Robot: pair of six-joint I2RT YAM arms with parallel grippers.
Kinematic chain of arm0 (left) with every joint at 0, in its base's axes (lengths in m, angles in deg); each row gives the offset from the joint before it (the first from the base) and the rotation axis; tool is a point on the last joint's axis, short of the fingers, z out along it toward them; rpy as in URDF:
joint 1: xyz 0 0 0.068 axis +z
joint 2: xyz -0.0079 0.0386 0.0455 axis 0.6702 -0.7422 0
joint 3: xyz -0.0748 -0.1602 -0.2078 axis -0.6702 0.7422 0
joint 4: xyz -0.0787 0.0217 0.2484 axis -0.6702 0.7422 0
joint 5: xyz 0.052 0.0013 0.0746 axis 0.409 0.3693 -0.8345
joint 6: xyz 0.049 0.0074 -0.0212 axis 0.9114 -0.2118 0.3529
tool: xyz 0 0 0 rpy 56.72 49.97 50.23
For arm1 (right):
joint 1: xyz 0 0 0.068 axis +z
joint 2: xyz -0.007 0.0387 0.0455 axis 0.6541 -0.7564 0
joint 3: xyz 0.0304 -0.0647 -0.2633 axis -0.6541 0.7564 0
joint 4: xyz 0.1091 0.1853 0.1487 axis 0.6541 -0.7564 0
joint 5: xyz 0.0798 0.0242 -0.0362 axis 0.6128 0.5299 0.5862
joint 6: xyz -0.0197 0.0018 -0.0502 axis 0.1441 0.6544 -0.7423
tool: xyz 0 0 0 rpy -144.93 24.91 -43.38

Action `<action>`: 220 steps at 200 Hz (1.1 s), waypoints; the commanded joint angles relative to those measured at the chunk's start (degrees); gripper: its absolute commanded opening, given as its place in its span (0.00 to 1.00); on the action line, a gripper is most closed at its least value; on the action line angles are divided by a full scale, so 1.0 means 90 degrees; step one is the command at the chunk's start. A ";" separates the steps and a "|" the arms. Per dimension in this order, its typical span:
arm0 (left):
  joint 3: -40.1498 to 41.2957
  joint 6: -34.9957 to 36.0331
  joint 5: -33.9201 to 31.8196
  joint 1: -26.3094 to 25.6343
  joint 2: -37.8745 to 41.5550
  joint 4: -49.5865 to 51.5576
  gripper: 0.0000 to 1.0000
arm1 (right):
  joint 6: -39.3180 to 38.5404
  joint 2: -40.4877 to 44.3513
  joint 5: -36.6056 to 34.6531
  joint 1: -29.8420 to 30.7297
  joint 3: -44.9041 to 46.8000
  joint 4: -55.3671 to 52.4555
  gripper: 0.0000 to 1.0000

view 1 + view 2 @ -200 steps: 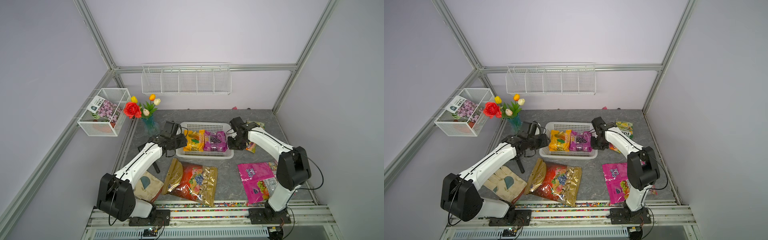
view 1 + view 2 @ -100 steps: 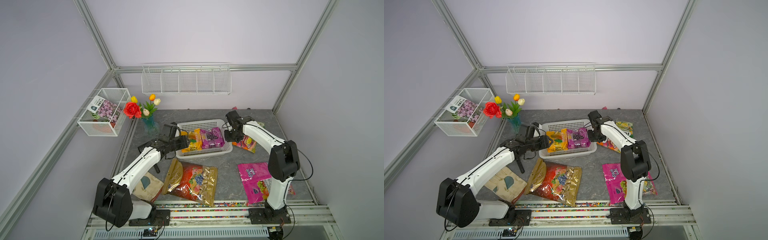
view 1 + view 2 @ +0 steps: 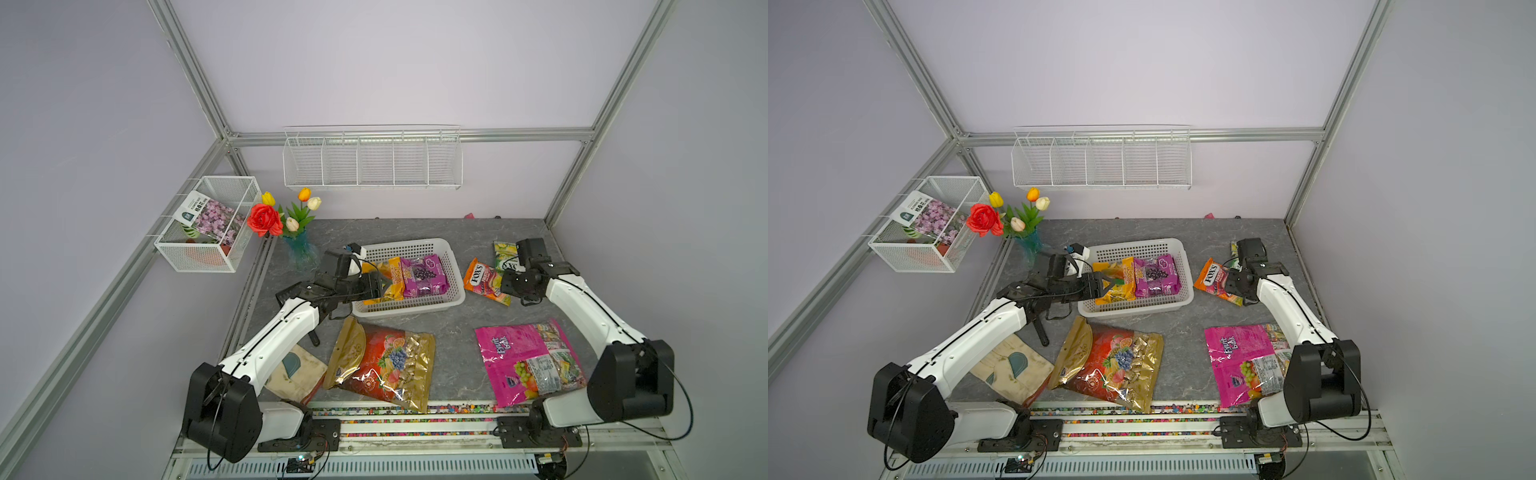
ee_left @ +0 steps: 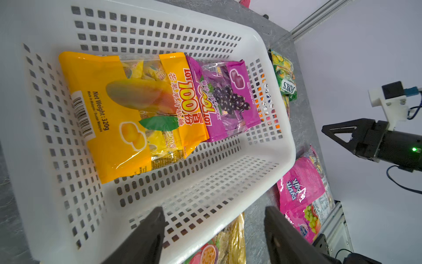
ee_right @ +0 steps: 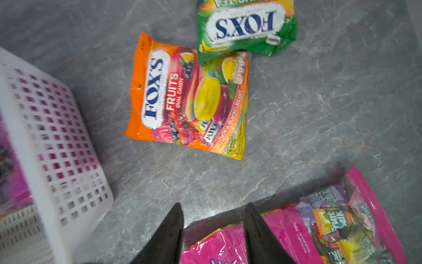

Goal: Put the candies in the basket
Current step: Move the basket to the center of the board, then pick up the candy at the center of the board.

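Note:
The white basket (image 3: 409,244) (image 3: 1138,245) (image 4: 288,146) (image 5: 57,141) stands mid-table. Inside lie a yellow bag (image 3: 392,278) (image 4: 127,114) and a purple grape bag (image 3: 426,274) (image 4: 228,100). My left gripper (image 3: 380,284) (image 4: 213,219) is open and empty, held above the yellow bag. To the right, an orange FOX'S bag (image 3: 484,280) (image 5: 182,98) and a green FOX'S bag (image 3: 505,251) (image 5: 246,25) lie on the table. My right gripper (image 3: 507,286) (image 5: 213,212) hangs open and empty beside them. A pink Fruit bag (image 3: 523,359) (image 5: 296,233) and a gold-and-red bag (image 3: 382,361) lie in front.
A vase of flowers (image 3: 301,249) stands left of the basket. A wire mesh box (image 3: 208,224) hangs on the left wall and a long wire rack (image 3: 372,162) on the back wall. A beige pouch (image 3: 297,370) lies under my left arm.
Both grippers have opened wider. The right one has left the basket's right end and moved right, uncovering the orange FOX'S bag. The basket has turned slightly.

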 commanded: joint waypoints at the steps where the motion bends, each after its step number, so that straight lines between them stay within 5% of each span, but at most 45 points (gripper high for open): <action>1: -0.0336 0.0227 -0.0279 0.0030 -0.0090 0.0362 0.72 | 0.0080 -0.0474 0.0178 0.0006 -0.0332 0.0060 0.48; 26: -0.0329 0.0234 -0.0398 0.0030 -0.0073 0.0487 0.72 | 0.0439 -0.1303 0.0430 0.0146 -0.1039 0.0056 0.49; 103: -0.0312 0.0147 -0.0734 0.0030 -0.0127 0.0708 0.72 | 0.0471 -0.3954 -0.0936 0.0845 -0.3957 -0.0475 0.50; 220: -0.0230 0.0112 -0.0878 0.0030 -0.0136 0.0675 0.71 | -0.0011 -0.5168 -0.1847 0.1188 -0.4681 -0.0273 0.47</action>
